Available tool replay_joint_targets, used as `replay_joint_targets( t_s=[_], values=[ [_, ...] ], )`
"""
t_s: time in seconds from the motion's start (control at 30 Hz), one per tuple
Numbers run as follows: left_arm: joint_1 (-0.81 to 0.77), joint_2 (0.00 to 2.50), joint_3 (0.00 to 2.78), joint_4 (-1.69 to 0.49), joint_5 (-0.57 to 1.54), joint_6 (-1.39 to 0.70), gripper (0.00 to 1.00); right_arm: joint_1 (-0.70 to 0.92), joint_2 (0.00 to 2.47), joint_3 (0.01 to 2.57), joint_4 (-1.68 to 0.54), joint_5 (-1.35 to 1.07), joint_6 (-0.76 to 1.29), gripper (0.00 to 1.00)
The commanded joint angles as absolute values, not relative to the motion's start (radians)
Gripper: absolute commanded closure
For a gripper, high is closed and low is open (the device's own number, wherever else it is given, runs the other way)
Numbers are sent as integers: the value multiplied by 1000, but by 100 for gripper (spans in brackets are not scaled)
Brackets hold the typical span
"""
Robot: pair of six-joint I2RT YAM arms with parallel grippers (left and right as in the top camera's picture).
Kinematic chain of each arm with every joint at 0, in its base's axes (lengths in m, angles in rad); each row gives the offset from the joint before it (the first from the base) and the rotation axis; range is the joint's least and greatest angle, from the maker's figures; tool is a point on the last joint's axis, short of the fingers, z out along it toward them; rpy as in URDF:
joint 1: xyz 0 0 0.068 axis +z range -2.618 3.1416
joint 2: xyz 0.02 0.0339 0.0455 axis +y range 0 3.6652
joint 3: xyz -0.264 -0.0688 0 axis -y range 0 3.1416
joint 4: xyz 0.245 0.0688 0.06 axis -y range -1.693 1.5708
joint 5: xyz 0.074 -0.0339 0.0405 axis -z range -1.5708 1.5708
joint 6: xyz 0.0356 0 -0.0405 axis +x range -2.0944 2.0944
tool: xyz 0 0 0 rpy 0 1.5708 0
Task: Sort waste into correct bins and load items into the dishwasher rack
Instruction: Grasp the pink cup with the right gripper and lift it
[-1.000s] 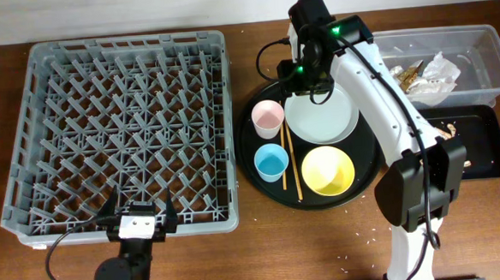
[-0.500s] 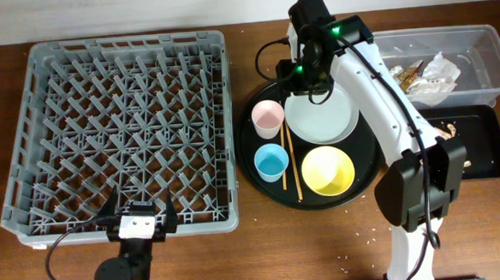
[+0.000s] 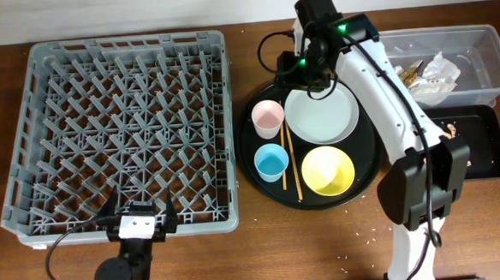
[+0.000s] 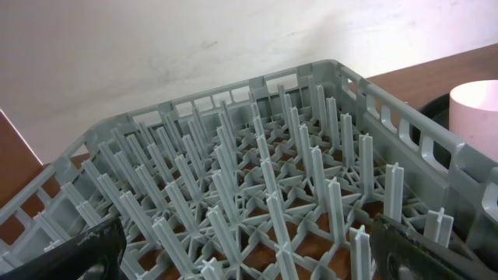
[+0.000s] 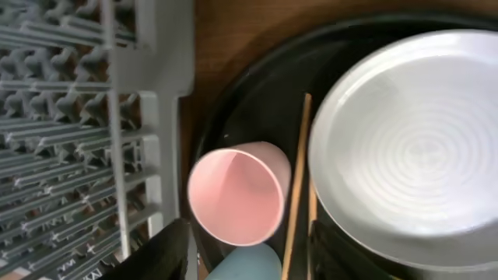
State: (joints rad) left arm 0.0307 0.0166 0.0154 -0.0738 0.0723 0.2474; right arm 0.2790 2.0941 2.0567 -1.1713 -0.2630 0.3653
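The grey dishwasher rack (image 3: 121, 134) fills the left side and holds nothing. On the round black tray (image 3: 367, 164) sit a pink cup (image 3: 268, 118), a light-blue cup (image 3: 272, 163), wooden chopsticks (image 3: 290, 159), a white plate (image 3: 322, 115) and a yellow bowl (image 3: 328, 171). My right gripper (image 3: 296, 69) hovers open over the tray's far edge. In the right wrist view its fingers (image 5: 249, 253) frame the pink cup (image 5: 237, 193) and the blue cup (image 5: 245, 264), beside the chopsticks (image 5: 298, 179) and plate (image 5: 412, 148). My left gripper (image 3: 139, 225) rests open at the rack's near edge (image 4: 257, 179).
A clear tub (image 3: 485, 35) at the back right holds a crumpled napkin (image 3: 442, 66) and a gold-brown wrapper (image 3: 409, 73). A shallow black tray (image 3: 482, 145) in front of it holds food scraps (image 3: 449, 128). The wooden table near the front is bare.
My right gripper has shifted slightly toward the far side and right above the round tray. The left arm and all objects have stayed put.
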Motion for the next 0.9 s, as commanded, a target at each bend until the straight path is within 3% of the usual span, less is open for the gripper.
replay_joint_targets(
  t_s=[0.0, 0.3, 0.53, 0.87],
  values=[
    [36, 14, 9, -73, 83, 263, 0, 282, 2133, 2038, -1212, -230, 387, 50],
    [36, 14, 9, -73, 83, 263, 0, 347, 2225, 1920, -1127, -167, 427, 56],
    [36, 14, 9, -75, 83, 263, 0, 346, 2232, 1907, -1110, -133, 428, 96],
    [36, 14, 9, -72, 86, 237, 0, 313, 2232, 1907, -1084, -205, 480, 96]
  ],
)
